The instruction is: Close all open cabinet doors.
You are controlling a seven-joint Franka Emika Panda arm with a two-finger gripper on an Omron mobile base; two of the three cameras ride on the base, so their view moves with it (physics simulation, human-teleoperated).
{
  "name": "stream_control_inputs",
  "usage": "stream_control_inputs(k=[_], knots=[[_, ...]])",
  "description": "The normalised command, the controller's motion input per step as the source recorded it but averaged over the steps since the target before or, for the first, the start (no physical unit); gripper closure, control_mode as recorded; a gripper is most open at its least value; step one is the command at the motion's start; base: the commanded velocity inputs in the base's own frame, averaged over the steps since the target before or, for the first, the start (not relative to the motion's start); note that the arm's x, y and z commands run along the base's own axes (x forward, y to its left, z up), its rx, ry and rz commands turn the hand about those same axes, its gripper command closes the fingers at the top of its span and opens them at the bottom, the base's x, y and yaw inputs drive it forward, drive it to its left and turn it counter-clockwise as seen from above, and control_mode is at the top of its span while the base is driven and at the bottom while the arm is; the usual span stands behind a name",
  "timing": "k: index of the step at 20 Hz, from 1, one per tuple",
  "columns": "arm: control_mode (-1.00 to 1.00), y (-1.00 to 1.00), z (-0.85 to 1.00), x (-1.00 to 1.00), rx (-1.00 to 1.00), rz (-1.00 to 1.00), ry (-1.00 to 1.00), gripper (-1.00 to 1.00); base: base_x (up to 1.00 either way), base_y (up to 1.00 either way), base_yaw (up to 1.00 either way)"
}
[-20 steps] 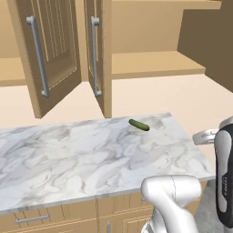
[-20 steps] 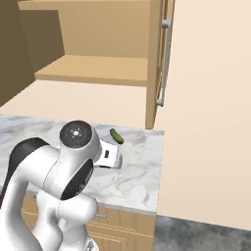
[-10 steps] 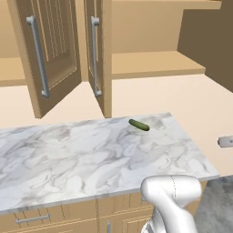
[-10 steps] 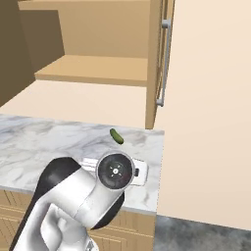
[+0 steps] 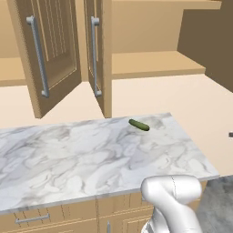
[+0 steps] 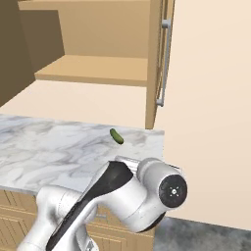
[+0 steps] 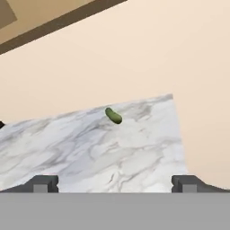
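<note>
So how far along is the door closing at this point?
Nothing looks done: in the left base view two cabinet doors stand swung out over the marble counter. The gripper is open, holding nothing, raised well above the counter, facing a small pickle. Both doors remain to be closed.

No readable text, labels or numbers anywhere.

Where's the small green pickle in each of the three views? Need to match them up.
Left base view: pickle near the counter's back edge, right of centre, below the open cabinet doors.
Right base view: pickle at mid-frame on the marble counter, just left of the open door's lower corner.
Hand view: pickle upper centre, near the counter's far edge.
Shared landmark: the counter's right end corner by the beige wall.
</note>
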Motion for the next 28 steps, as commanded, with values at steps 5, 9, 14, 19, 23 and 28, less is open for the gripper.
stream_control_inputs(k=[5,9,14,19,23,28], knots=[[-1.0,-0.65,0.16,0.4,0.1,0.18,-0.18,-1.0,0.0,0.0,0.0],[-1.0,-0.55,0.28,0.38,0.08,0.23,-0.22,-1.0,0.0,0.0,0.0],[-1.0,-0.41,0.4,0.32,0.08,0.21,-0.2,-1.0,0.0,0.0,0.0],[-1.0,-0.33,0.42,0.13,0.08,0.15,-0.14,-1.0,0.0,0.0,0.0],[-1.0,-0.03,0.38,0.14,0.08,0.09,-0.09,-1.0,0.0,0.0,0.0],[-1.0,0.07,0.36,0.11,0.05,0.04,-0.08,-1.0,0.0,0.0,0.0]])
